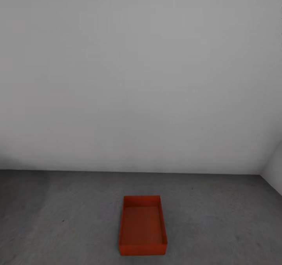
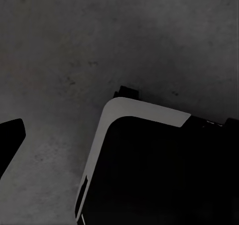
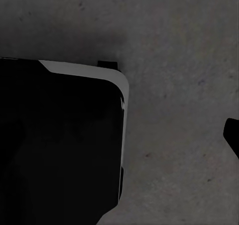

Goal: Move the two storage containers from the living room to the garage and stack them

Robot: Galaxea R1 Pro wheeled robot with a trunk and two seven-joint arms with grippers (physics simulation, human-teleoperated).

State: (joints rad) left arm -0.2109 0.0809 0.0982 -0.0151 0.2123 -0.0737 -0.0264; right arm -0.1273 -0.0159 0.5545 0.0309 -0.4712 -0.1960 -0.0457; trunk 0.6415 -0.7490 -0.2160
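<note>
Head view: one orange-red storage container [image 1: 143,225] sits open-top on the grey concrete floor [image 1: 58,218], near centre, well short of the white wall [image 1: 141,80]. Left wrist: floor, robot base [image 2: 159,170]. Right wrist: same. State of the fingers can't be told on either side.

Looks like a bare garage: plain white walls [image 1: 141,80] meeting at a corner, rough mottled dark grey concrete floor [image 1: 58,218], w/ one orange-red storage bin [image 1: 143,225] sitting on it.
</note>
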